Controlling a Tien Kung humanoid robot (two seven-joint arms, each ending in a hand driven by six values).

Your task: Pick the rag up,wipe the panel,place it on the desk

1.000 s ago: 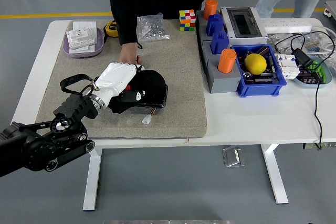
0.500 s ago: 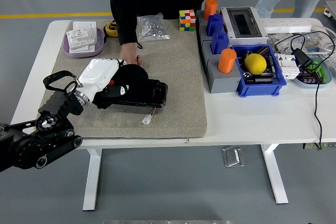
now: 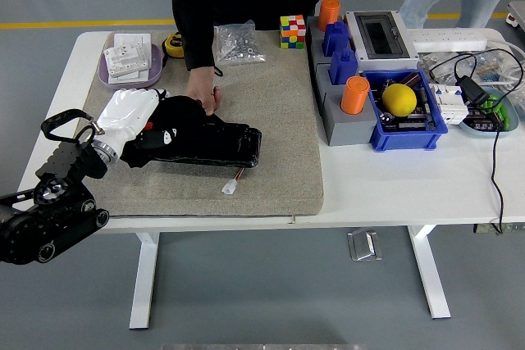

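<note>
Now mid-wipe: my left hand (image 3: 131, 112) presses the black rag (image 3: 168, 116), fingers curled over it, at the panel (image 3: 217, 143)'s left end; next, I'd set the rag on the desk (image 3: 385, 178).

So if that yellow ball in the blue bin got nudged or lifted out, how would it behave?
The yellow ball looks round and smooth, so it would probably roll freely once on the flat table. For now the walls of the blue plastic bin and the parts around it likely keep it put. Its smooth surface might slip in a loose grasp; its weight cannot be judged.
</note>
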